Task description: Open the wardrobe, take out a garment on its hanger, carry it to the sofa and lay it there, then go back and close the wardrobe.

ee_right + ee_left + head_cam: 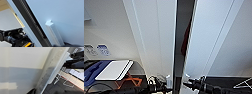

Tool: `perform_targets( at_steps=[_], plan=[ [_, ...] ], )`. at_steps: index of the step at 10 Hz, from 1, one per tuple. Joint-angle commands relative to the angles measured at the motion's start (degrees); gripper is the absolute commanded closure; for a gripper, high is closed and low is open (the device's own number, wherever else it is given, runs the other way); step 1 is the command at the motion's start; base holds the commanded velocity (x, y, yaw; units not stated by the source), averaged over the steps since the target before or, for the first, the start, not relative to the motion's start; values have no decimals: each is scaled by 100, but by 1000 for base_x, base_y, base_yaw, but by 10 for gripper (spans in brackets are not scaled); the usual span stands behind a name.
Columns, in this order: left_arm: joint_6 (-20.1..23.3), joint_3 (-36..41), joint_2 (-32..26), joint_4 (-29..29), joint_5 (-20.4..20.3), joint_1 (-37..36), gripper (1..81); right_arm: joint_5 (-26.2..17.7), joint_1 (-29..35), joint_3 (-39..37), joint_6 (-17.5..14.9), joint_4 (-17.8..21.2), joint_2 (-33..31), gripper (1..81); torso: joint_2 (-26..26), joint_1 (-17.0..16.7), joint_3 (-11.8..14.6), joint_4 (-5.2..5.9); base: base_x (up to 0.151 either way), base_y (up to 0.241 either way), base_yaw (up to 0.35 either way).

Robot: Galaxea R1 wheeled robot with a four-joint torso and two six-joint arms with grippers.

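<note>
Both arms low at wardrobe (159, 37) front, left gripper (165, 86) and right gripper (190, 83) by door handles; both fully open. Doors slightly parted. Pull evenly outward. Garment (186, 37) hangs inside gap.

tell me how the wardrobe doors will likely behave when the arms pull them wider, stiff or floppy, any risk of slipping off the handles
The wardrobe doors look like flat rigid panels, so they should swing stiffly rather than flex. They already stand parted by a dark gap, so they probably move freely. The handle is small, smooth and glossy, so a grip there could slip.
</note>
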Motion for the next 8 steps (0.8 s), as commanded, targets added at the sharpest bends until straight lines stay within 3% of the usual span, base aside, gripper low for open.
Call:
perform_targets(
  at_steps=[1,8],
  plan=[
    [-58,1299,77,-154,170,-251,10,-1543,109,986,270,-85,86,10,0,0,0,0,0,0,0],
    [-58,1766,-432,4,143,83,10,-1516,-59,1259,270,-156,-292,10,0,0,0,0,0,0,0]
  ],
)
